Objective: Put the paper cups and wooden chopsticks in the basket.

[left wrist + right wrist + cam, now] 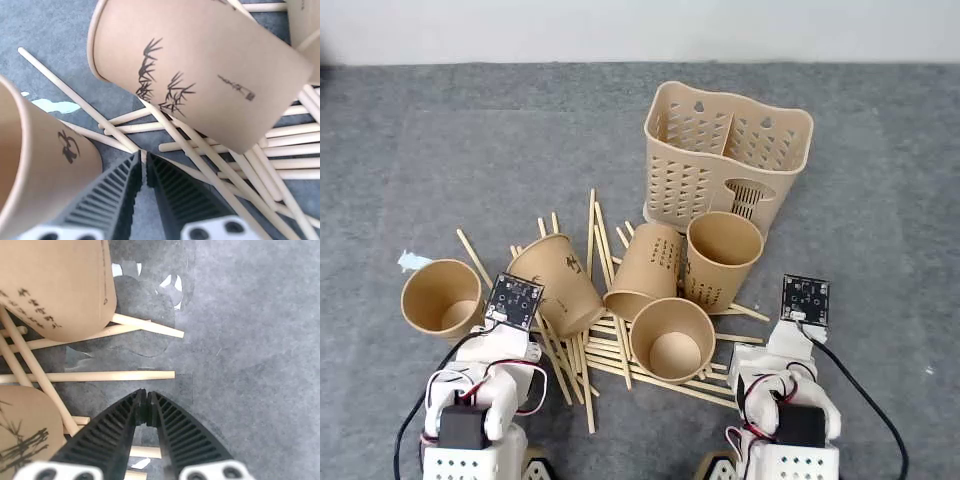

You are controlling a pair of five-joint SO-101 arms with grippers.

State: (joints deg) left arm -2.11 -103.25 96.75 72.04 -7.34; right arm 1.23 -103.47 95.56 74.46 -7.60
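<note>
Left wrist view, left gripper (143, 156) closed, empty, over chopsticks (75, 98), tipped paper cup (200, 65) just ahead

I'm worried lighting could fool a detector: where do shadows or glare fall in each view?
High view: soft, even light, faint shadows at the foot of the basket and paper cups, no glare. Left wrist view: the lying cup throws a soft shadow on the mat under it. Right wrist view: small bright glints on the mat beside a cup.

Cups (672, 340) among scattered chopsticks (592, 225), basket (720, 160) behind, rightward
</note>
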